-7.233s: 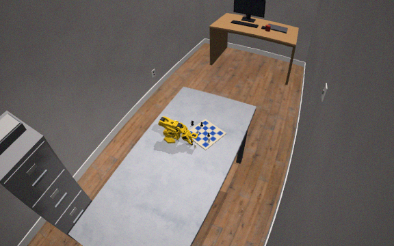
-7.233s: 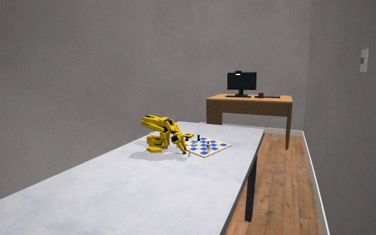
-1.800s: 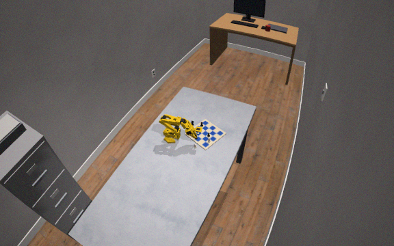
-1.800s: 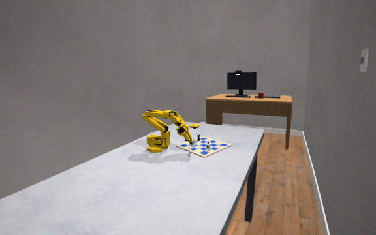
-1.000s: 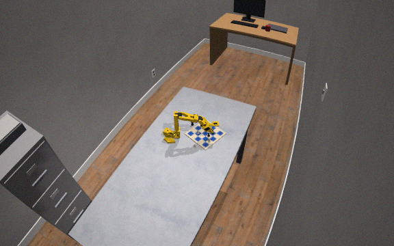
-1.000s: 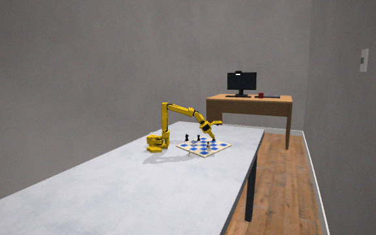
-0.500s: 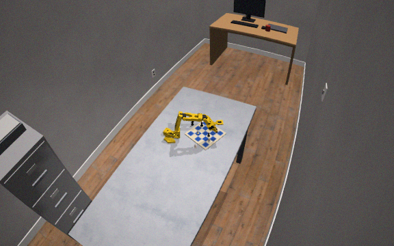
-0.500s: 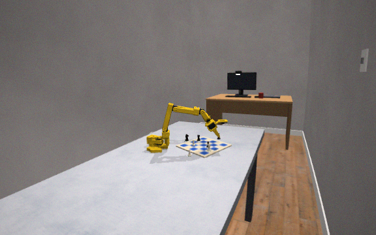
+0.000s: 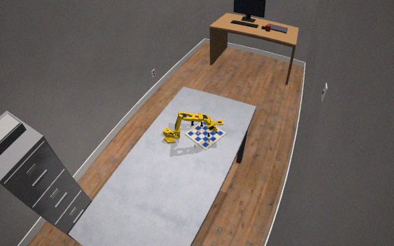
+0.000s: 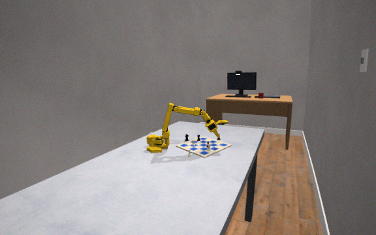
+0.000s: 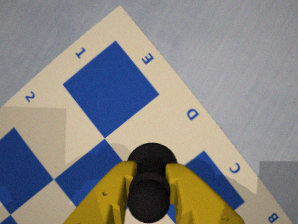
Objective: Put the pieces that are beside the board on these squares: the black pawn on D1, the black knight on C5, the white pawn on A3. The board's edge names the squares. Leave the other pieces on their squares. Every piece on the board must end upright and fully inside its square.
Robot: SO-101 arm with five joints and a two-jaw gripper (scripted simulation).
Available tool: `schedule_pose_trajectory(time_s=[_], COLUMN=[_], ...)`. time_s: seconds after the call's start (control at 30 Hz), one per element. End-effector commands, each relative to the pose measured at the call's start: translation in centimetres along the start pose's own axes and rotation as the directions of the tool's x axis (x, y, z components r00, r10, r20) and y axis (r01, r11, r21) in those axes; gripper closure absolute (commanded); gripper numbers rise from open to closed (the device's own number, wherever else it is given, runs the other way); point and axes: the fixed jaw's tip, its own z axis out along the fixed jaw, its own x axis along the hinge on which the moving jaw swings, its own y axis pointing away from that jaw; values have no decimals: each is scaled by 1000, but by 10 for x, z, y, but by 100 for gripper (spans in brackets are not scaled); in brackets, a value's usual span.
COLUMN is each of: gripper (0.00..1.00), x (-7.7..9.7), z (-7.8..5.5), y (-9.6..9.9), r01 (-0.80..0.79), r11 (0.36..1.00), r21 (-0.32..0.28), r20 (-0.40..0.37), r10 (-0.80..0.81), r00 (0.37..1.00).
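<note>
And there it was: the gripper (image 9: pixel 215 130) (image 10: pixel 219 137) (image 11: pixel 150 170) was clamped on the black pawn (image 11: pixel 149 196), upright over D1, though whether it touched the board (image 9: pixel 205 148) (image 10: pixel 204 156) (image 11: pixel 95 37) couldn't be told. In the exterior view, the black knight (image 9: pixel 192 123) (image 10: pixel 187 138) stood off the board's ten o'clock side, the white pawn (image 9: pixel 195 146) (image 10: pixel 189 153) just beside its eight o'clock edge!

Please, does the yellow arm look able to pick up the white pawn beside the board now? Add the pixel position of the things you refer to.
Probably not yet: its pincer (image 9: pixel 216 130) (image 10: pixel 219 137) (image 11: pixel 150 167) is shut on the black pawn (image 11: pixel 149 200). The white pawn (image 9: pixel 195 146) (image 10: pixel 189 153) itself seems to stand free.
</note>
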Motion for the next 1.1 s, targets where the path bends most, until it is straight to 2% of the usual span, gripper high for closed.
schedule_pose_trajectory(time_s=[0.0, 1.07], gripper=[100, 100], x=[0, 0], z=[3, 6], y=[3, 3], r01=[3, 3], r11=[1000, 1000], r21=[-6, -6], r20=[-3, -3], r10=[-3, -3], r00=[1000, 1000])
